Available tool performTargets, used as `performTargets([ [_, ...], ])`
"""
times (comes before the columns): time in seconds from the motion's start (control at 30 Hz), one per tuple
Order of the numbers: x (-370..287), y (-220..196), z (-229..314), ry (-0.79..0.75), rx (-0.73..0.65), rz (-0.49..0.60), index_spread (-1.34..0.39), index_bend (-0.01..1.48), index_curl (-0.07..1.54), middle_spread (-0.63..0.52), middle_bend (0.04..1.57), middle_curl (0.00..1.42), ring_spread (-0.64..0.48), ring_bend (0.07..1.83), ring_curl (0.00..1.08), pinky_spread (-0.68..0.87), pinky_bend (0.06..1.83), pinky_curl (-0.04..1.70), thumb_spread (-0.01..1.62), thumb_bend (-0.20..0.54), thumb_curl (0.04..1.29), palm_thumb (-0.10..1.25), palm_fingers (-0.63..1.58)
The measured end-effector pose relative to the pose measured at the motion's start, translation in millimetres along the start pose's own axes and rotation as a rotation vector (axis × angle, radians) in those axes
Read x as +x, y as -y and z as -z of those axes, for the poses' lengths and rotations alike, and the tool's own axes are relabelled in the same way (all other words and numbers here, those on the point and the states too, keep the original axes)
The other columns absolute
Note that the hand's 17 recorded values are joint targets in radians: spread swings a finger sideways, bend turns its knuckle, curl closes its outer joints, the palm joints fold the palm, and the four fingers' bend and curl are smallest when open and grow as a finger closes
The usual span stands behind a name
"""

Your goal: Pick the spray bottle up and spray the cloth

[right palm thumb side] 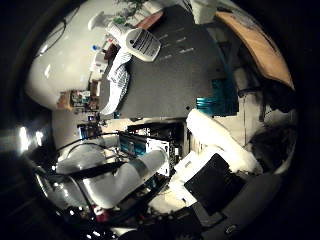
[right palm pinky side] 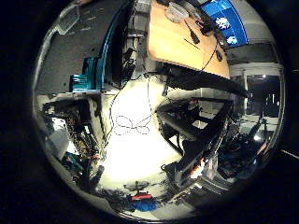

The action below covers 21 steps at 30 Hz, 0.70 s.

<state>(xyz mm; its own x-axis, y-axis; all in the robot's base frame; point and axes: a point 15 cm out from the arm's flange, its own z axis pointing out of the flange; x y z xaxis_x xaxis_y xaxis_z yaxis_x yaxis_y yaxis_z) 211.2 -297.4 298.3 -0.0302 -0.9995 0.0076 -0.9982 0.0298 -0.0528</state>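
the white plastic spray bottle lies on its side on the dark grey tabletop, touching the white patterned cloth heaped at the table's edge; we judge it not yet picked up. fingers: none clearly in view, so we cannot tell their state. both objects sit well away from the palm. the white robot arm crosses below. the nozzle is hard to make out. the other view shows floor and a wooden desk.

Both fisheye views are dim and ringed in black, bent hard at the edges, with the pale floor glaring white, a blue screen glowing, soft sheen on the bottle, and murky, blurred shadows elsewhere.
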Motion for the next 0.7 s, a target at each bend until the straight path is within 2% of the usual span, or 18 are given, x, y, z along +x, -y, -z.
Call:
performTargets([
  [0.27, -3.2, 2.9, -7.4, 0.019, -0.007, 0.009, -0.36, 0.23, 0.43, 0.00, 0.18, 0.30, 0.10, 0.19, 0.18, 0.35, 0.22, 0.30, 1.15, -0.017, 0.36, 0.78, 0.29],
  [0.7, -11.5, 29.3, -3.5, 0.070, 0.103, -0.029, -0.32, 0.17, 0.40, 0.02, 0.19, 0.32, 0.10, 0.20, 0.19, 0.35, 0.24, 0.31, 1.16, -0.018, 0.36, 0.76, 0.28],
])
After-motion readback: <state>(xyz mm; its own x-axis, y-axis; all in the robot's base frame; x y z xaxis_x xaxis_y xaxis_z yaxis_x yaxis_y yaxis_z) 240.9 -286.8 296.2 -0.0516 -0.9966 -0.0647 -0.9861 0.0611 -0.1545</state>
